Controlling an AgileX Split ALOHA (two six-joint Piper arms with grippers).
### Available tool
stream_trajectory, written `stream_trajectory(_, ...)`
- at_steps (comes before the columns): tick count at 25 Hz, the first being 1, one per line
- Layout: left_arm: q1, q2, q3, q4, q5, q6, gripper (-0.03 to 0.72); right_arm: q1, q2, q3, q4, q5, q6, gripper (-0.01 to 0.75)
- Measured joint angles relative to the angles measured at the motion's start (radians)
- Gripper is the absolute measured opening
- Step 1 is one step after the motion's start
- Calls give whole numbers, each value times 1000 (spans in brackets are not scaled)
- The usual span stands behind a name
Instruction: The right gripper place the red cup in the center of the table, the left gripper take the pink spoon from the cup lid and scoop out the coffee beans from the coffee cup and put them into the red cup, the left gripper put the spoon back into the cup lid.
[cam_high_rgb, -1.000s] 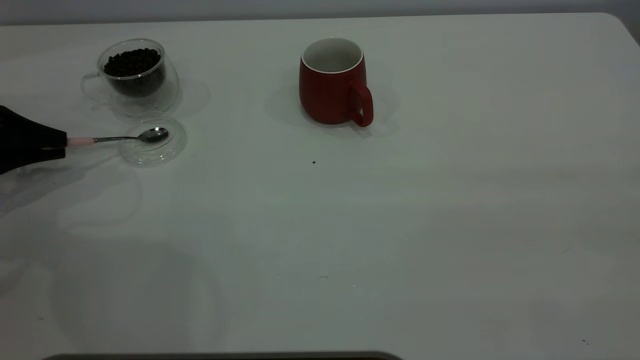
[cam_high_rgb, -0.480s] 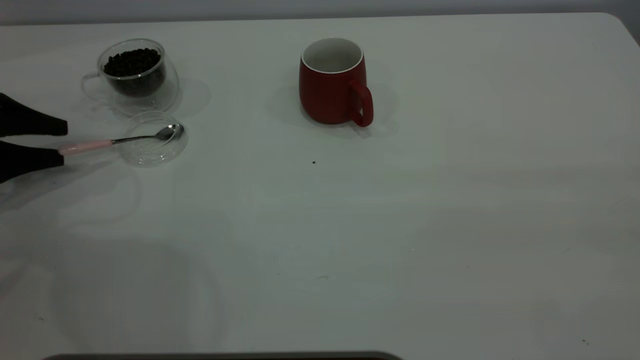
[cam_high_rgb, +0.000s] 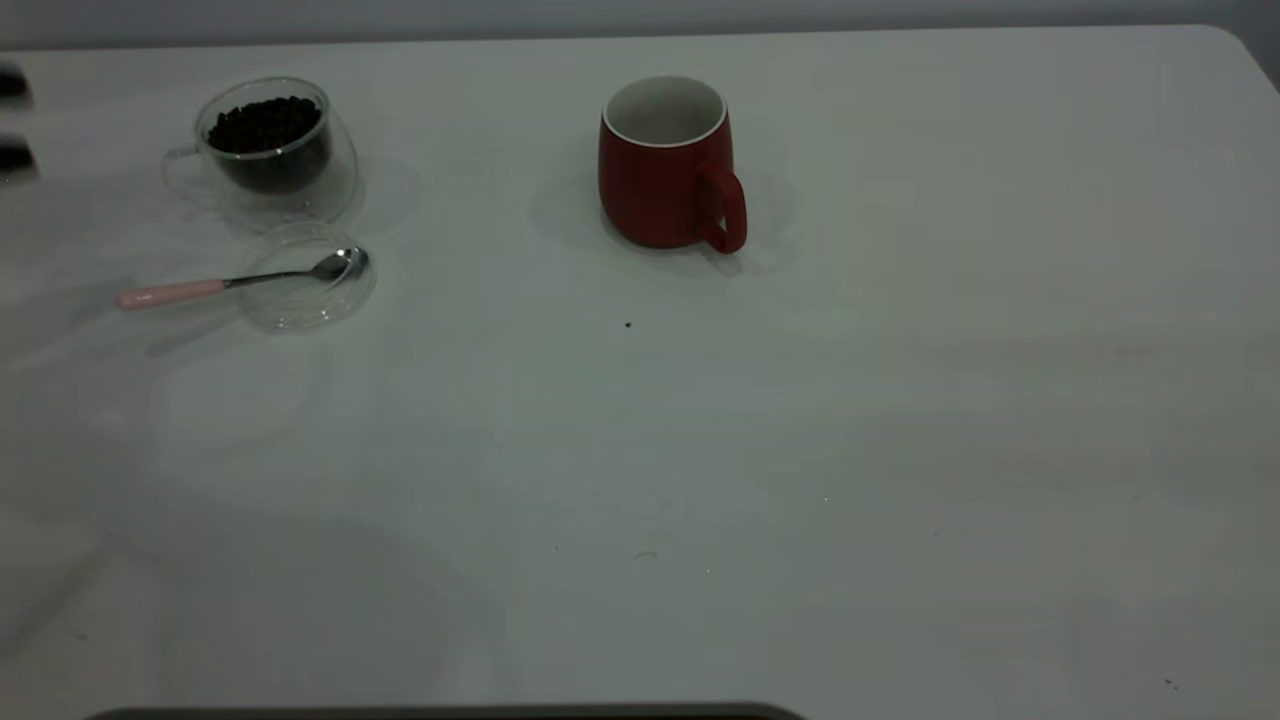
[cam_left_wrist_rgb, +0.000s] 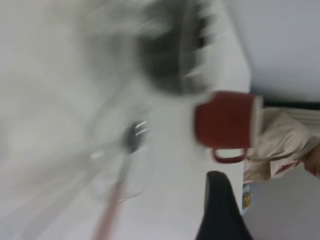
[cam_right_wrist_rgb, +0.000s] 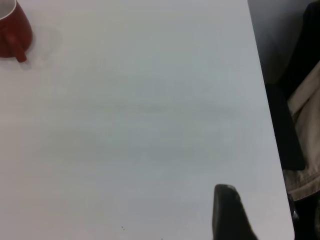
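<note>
- The left gripper (cam_high_rgb: 14, 125) is caught only at the far left edge of the exterior view, as two blurred dark tips with a clear gap between them, so the jaws are spread and nothing is held.
- The pink spoon (cam_high_rgb: 240, 281) is found well apart from those jaws, lower in the exterior view and toward the table's middle; its metal bowl is rested in the cup lid (cam_high_rgb: 300, 305) and its pink handle is stuck out over the rim on the side nearer the gripper.
- The coffee cup (cam_high_rgb: 268, 150) is seen near the jaws, just beyond the lid, with the coffee beans (cam_high_rgb: 264, 125) heaped inside.
- The red cup (cam_high_rgb: 668, 165) is stood upright on the table (cam_high_rgb: 800, 450), far from the left jaws, with its handle turned to the right in the exterior view. Whether any beans are inside can't be told.
- In the left wrist view everything is heavily smeared; the red cup (cam_left_wrist_rgb: 227, 125) and the spoon (cam_left_wrist_rgb: 127, 160) can just be made out.
- Of the right gripper (cam_right_wrist_rgb: 227, 212) only one dark finger is shown in its own wrist view, so its jaw state cannot be told; the red cup (cam_right_wrist_rgb: 14, 32) is far off from it.
</note>
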Motion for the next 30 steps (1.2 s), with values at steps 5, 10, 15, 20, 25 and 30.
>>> stream_trajectory(5,-49,-278,0,20,13,-106,508,0,0,0,0,0,0,437)
stream_trajectory(10,-162,-609,3,267,-51,-364,505,0,0,0,0,0,0,437)
stream_trajectory(15,-382,-875,5,905,-69,-907,505,0,0,0,0,0,0,437)
stream_trajectory(20,-575,-1008,38,1285,49,-1282,505,0,0,0,0,0,0,437)
stream_trajectory(25,-743,-1130,193,1332,49,-1335,505,0,0,0,0,0,0,437)
stream_trajectory(30,-839,-1294,413,1351,49,-1339,505,0,0,0,0,0,0,437)
